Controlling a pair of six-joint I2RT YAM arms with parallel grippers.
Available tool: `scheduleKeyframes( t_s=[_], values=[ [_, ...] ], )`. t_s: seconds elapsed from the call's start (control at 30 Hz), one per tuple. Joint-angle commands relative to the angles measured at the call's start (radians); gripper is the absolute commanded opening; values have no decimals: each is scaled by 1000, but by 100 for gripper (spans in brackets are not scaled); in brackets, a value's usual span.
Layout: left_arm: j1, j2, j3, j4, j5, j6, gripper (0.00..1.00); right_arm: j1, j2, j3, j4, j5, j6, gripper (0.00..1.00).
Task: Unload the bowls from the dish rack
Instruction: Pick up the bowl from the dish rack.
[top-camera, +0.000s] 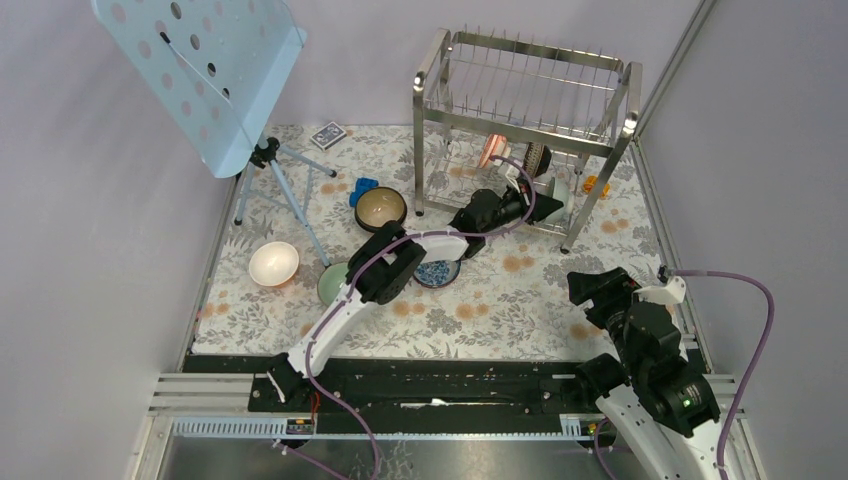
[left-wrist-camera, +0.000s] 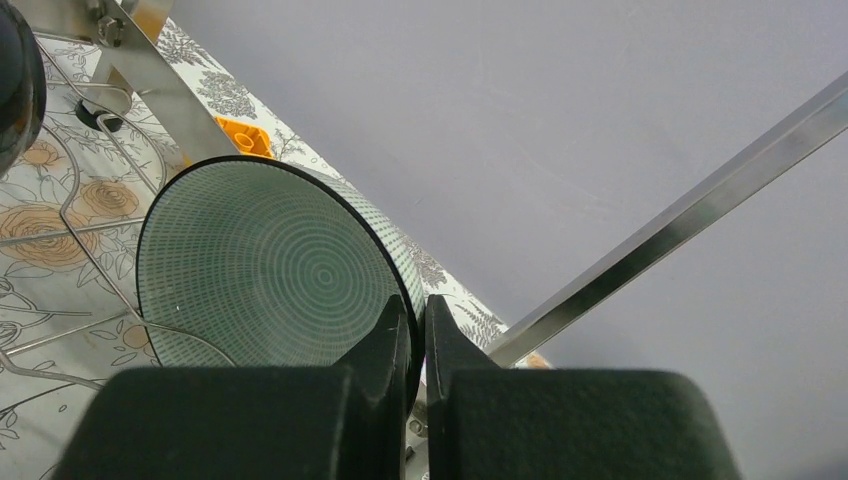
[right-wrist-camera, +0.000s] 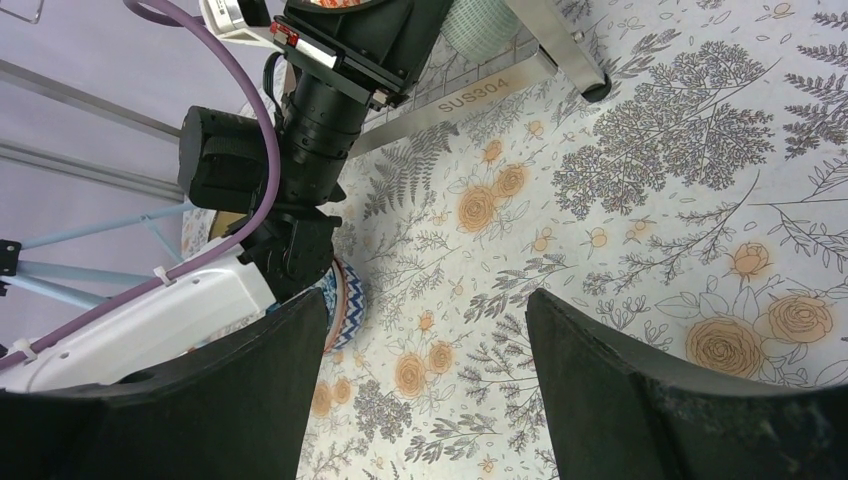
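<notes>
The steel dish rack (top-camera: 525, 130) stands at the back right. My left gripper (top-camera: 541, 196) reaches into its lower tier and is shut on the rim of a pale green ringed bowl (left-wrist-camera: 270, 270), one finger inside and one outside (left-wrist-camera: 417, 305). An orange-red bowl (top-camera: 492, 150) and a dark bowl (top-camera: 537, 158) stand on edge in the rack behind it. On the table lie a white bowl (top-camera: 273, 262), a pale green bowl (top-camera: 333, 282), a brown bowl with tan inside (top-camera: 380, 208) and a blue-and-white bowl (top-camera: 437, 272). My right gripper (top-camera: 600, 285) is open and empty over the cloth (right-wrist-camera: 425, 310).
A pale blue perforated music stand (top-camera: 205, 70) on a tripod stands at the back left. A card deck (top-camera: 328, 134), a small blue thing (top-camera: 363, 188) and an orange thing (top-camera: 594, 184) lie near the rack. Walls close both sides.
</notes>
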Motion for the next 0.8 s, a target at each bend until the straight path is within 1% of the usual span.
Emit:
scheduleKeyframes(
  t_s=[0.0, 0.3, 0.53, 0.77],
  values=[
    [32, -92, -6, 199, -8, -71, 0, -5, -12, -5, 29, -21, -14, 80],
    [57, -89, -17, 273, -15, -191, 0, -5, -16, -6, 29, -23, -14, 80],
    [66, -88, 2, 286, -8, -266, 0, -5, -22, -5, 28, -26, -11, 80],
    [78, -94, 0, 335, -17, -354, 0, -5, -34, -7, 28, -31, -7, 80]
  ],
)
